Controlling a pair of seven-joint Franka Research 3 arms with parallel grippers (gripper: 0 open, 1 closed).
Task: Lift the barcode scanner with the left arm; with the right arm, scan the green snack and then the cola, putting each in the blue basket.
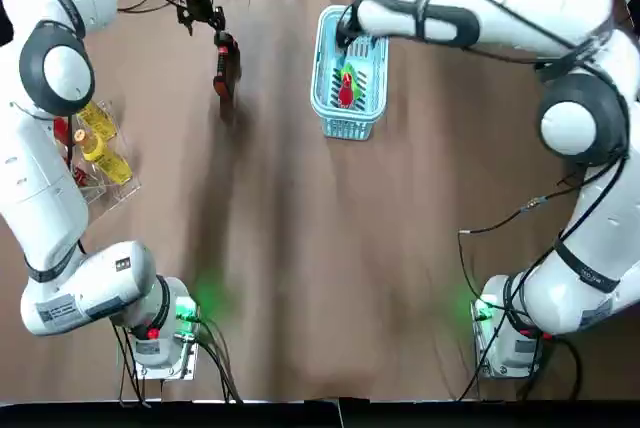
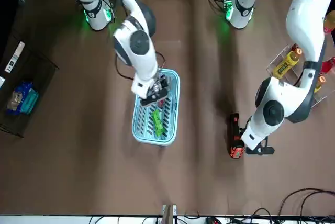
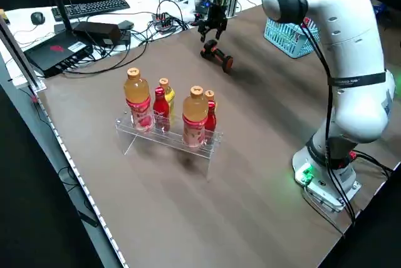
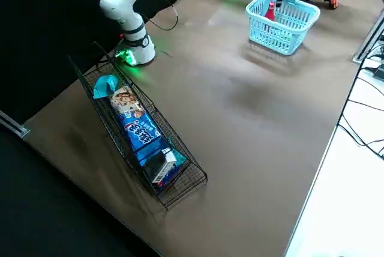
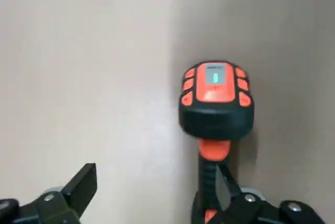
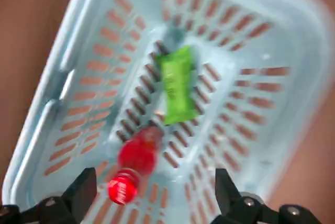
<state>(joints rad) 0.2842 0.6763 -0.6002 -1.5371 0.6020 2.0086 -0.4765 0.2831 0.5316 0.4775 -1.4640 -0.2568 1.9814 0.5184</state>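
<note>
Two items, the green snack (image 1: pixel 350 76) and the cola (image 1: pixel 346 97), lie in the blue basket (image 1: pixel 348 129) in the top view, the right hand (image 1: pixel 351 38) just above. The left wrist view shows the left hand (image 5: pixel 157 188) spread wide over the barcode scanner (image 5: pixel 216 98) lying on the table (image 5: pixel 78 77), one finger perhaps touching its handle. The right wrist view shows the right hand wide, empty.

No legible txt: print on the blue snack pack (image 4: pixel 141 132) & the scanner (image 5: pixel 216 98) screen can't be read.
</note>
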